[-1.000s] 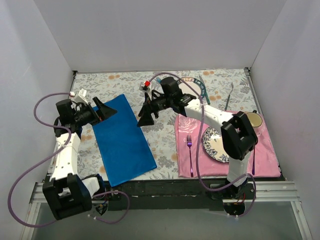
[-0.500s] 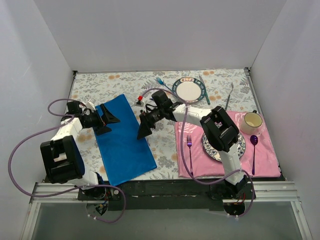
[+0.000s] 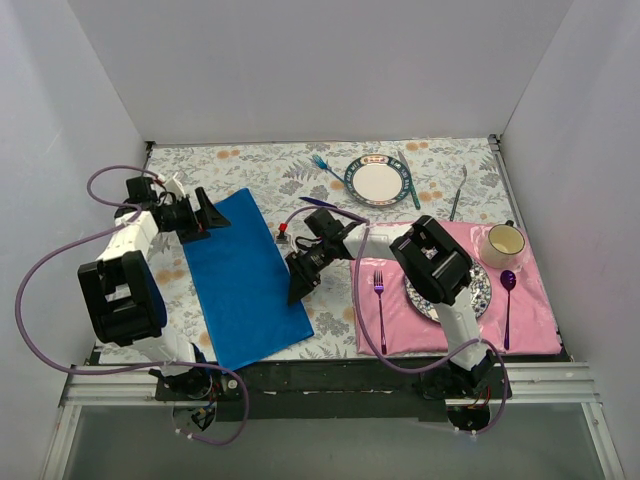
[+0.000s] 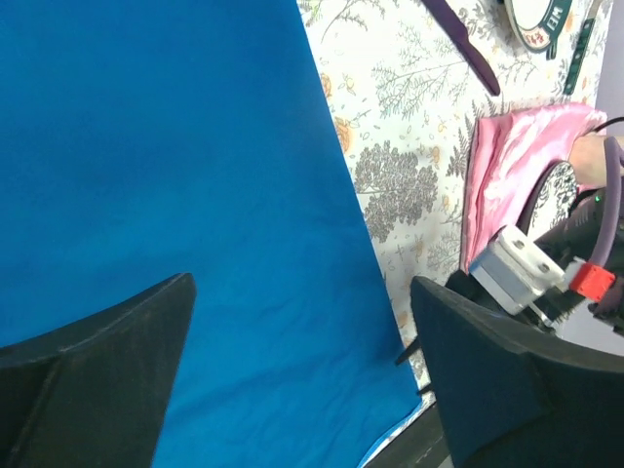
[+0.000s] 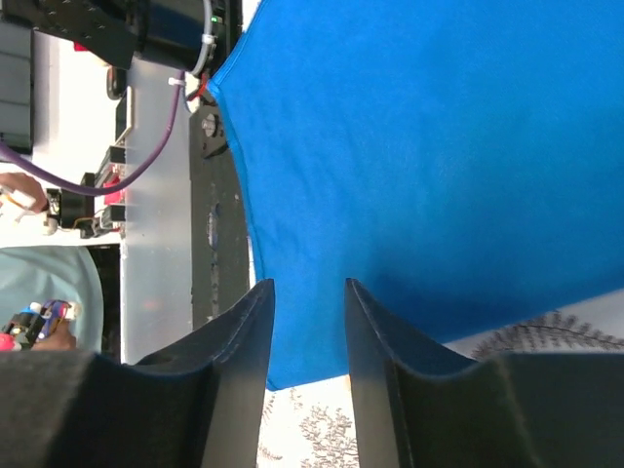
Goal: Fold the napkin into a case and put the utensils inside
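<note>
Right gripper point(image 5: 307, 302): jaws narrowed to a slim gap, nothing between them, over the napkin's right edge.
Napkin point(image 3: 245, 280): flat on floral tablecloth point(image 3: 200, 165).
Left gripper point(image 4: 300, 283): jaws spread wide above far left corner.
Knife point(image 3: 318, 201): just beyond napkin.
Fork point(image 3: 322, 165): beside plate point(image 3: 350, 182); rim lettering unreadable.

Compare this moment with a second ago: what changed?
The right claw slid toward the near side along the right edge of the napkin and narrowed; a grip on cloth is unclear. The left claw stays open by the far-left corner. The napkin lies unmoved.
</note>
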